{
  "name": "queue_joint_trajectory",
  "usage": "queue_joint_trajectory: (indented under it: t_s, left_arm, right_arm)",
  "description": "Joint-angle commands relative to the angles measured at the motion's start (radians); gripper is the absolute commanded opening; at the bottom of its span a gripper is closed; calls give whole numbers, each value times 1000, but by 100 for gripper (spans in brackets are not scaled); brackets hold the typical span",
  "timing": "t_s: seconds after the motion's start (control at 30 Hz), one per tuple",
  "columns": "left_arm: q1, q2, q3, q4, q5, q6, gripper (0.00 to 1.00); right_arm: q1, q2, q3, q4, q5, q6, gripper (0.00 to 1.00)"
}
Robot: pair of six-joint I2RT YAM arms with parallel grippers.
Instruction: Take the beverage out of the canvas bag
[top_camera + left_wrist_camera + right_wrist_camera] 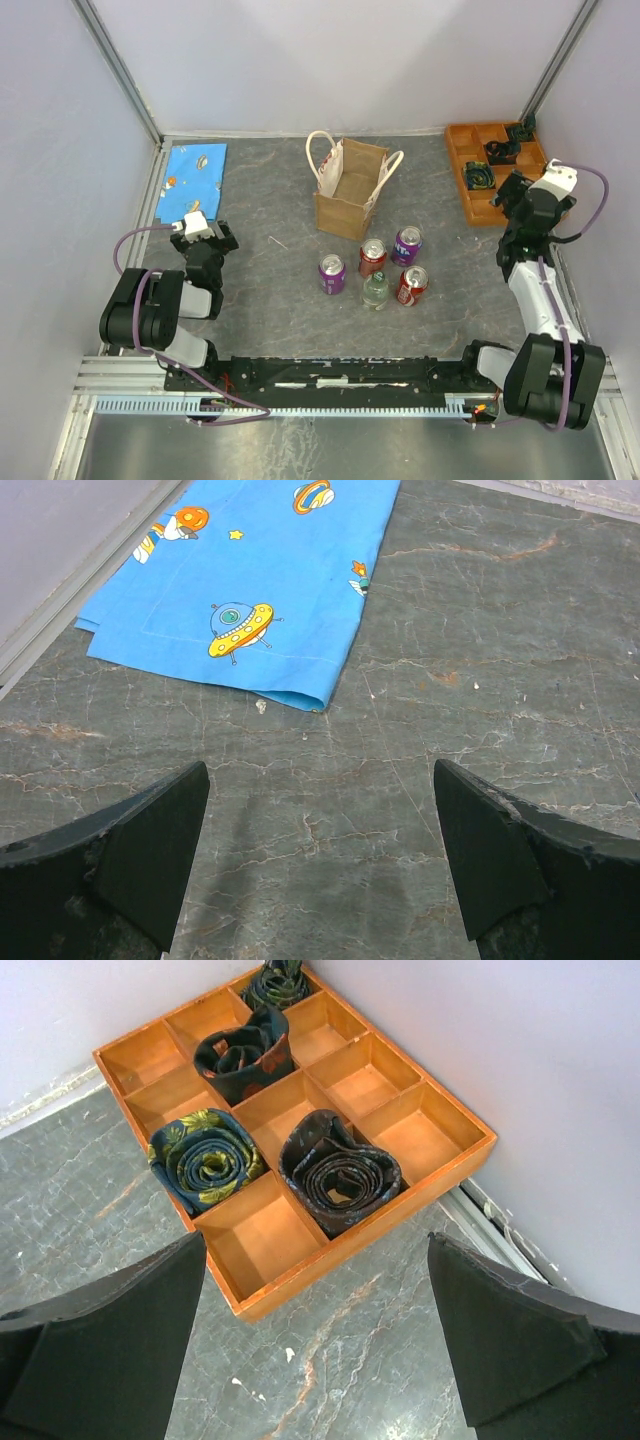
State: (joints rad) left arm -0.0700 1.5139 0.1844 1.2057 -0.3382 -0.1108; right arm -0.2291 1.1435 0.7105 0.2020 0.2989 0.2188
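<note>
Tan canvas, boxy and open-mouthed, the canvas bag (350,190) stood upright on the grey table (270,300), its cream handles flopped outward. Just in front of it, outside, five drinks clustered: two purple cans (331,272), two red cans (372,257) and a clear bottle (375,290). Well left of the bag the left gripper (320,790) hung with fingers spread wide on nothing, near a blue cloth (250,580). Well right of the bag the right gripper (315,1260) was likewise parted and empty, beside an orange tray (400,1210) holding rolled ties (205,1158).
</note>
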Motion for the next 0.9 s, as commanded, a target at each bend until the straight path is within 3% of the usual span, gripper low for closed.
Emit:
queue_joint_trajectory:
  t_s: [0.0,0.27,0.5,0.87]
  left_arm:
    - [-7,7,21,35,-19,57,99]
    - [-10,8,21,35,-22,60,99]
    - [-11,8,22,35,-25,62,99]
    - [-14,10,24,32,-27,62,99]
  right_arm:
    - [-1,-87,-88,182,27,8,99]
    - [1,-205,-243,265,157,61,99]
    - [11,-152,-190,162,160,82,99]
    - [14,-142,-189,165,173,77,99]
